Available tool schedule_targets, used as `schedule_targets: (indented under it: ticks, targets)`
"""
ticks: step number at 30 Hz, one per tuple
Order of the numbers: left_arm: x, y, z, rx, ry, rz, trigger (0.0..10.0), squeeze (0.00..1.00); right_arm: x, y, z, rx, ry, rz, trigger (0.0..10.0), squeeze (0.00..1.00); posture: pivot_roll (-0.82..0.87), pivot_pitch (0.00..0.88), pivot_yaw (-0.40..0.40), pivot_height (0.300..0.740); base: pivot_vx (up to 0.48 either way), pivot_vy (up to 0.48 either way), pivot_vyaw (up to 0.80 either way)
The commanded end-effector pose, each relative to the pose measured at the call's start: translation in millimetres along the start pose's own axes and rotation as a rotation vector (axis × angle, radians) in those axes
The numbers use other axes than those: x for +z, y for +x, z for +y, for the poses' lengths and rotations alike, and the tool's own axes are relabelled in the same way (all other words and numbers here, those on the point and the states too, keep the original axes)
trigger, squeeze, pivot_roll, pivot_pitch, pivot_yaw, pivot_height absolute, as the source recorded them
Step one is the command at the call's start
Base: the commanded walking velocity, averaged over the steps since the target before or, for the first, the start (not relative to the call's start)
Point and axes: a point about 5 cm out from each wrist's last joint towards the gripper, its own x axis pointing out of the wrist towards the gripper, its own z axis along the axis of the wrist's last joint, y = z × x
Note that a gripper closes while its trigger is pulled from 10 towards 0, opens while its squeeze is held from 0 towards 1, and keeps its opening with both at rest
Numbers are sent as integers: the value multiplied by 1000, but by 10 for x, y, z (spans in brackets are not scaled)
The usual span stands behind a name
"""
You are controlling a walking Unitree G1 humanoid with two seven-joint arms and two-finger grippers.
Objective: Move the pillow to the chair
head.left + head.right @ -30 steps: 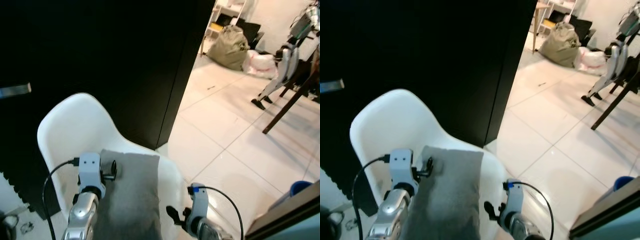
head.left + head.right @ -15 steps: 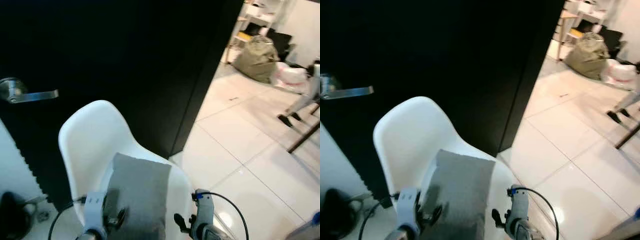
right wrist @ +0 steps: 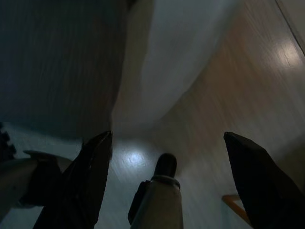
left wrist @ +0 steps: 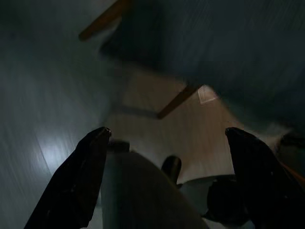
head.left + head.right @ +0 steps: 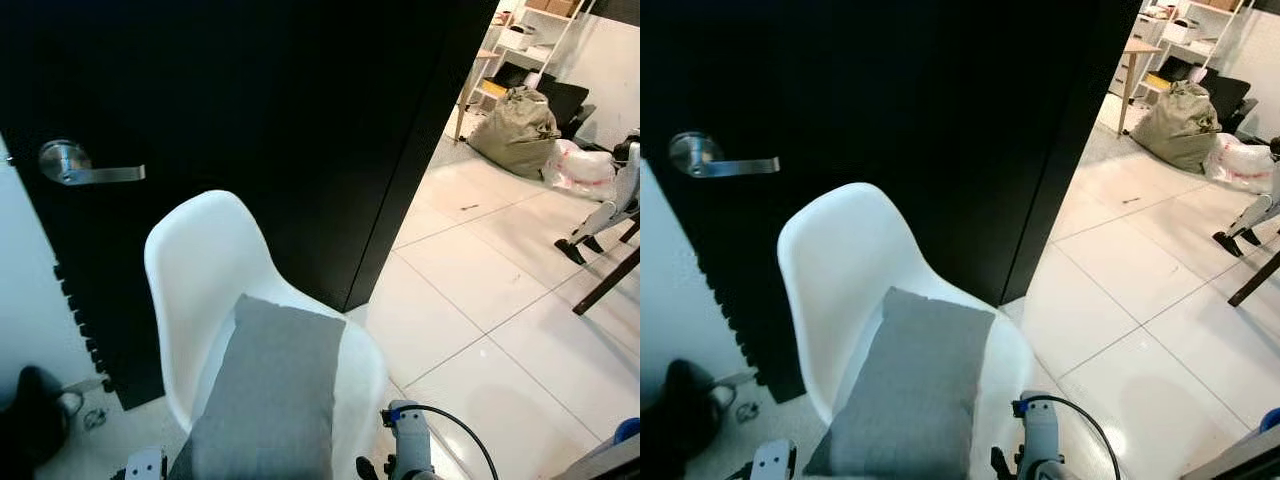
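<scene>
My left gripper [image 4: 169, 179] and right gripper [image 3: 167, 181] hang low, fingers spread wide apart, gripping nothing.

Head views bright, sharp; glare on glossy floor tiles [image 5: 470, 290] (door [image 5: 250, 100] near-black, detail lost). Wrist views dim, bluish, motion-blurred.

The grey fabric pillow [image 5: 270, 395] covers most of the white moulded plastic chair [image 5: 200, 270] seat. A black door [image 5: 250, 120] stands close behind the chair. Open glossy white tiled floor [image 5: 480, 300] lies to its right.
</scene>
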Motion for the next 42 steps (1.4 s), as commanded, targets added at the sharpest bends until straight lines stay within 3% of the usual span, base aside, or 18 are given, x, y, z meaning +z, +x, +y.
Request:
schedule_targets:
  ticks: [1,16,26,33,42]
  targets:
    - [-103,-30,24,16,-22,45,10000,0,-45,-11,-36,-16,-3,20,10000,0,272,0,-160,740,-360,0,0]
    - [-327,-99,85,81,-83,161,10000,0,-112,-13,-18,-19,-107,70,10000,0,267,0,-161,740,-361,0,0]
    - [-358,-101,85,99,-91,190,10000,0,-122,-18,-40,-23,-153,86,10000,0,271,0,-168,740,-347,0,0]
    - [-374,-120,164,204,-62,221,10000,0,-153,-23,-51,-26,-234,124,10000,0,270,0,-170,740,0,0,0]
    - [-388,-91,85,183,-50,243,10000,0,-231,-28,-23,-13,-280,169,10000,0,261,0,-165,740,0,0,0]
